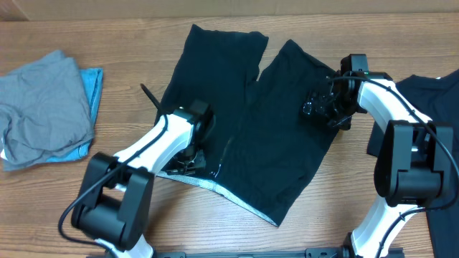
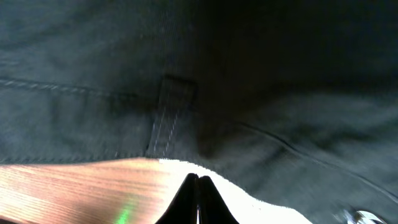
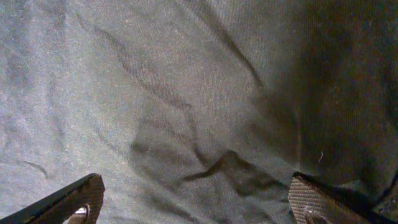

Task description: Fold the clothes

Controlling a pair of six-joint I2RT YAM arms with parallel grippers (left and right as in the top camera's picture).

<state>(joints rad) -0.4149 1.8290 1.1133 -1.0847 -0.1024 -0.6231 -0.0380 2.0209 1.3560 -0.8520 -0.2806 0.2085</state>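
Observation:
A black two-legged pair of pants (image 1: 265, 143) lies flat mid-table, its legs pointing away and its light-lined waistband nearest me. My left gripper (image 1: 188, 159) is at the waistband's left corner. In the left wrist view its fingers (image 2: 199, 178) are shut tip to tip over the bright waistband edge, below a belt loop (image 2: 171, 115); I see no fabric between them. My right gripper (image 1: 319, 107) hovers over the right leg. In the right wrist view it (image 3: 199, 199) is wide open and empty just above the wrinkled black cloth (image 3: 186, 93).
A crumpled grey garment (image 1: 43, 107) lies on a light-blue piece (image 1: 93, 82) at the far left. Another black garment (image 1: 441, 93) lies at the right edge. Bare wooden table (image 2: 74, 193) shows beside the waistband.

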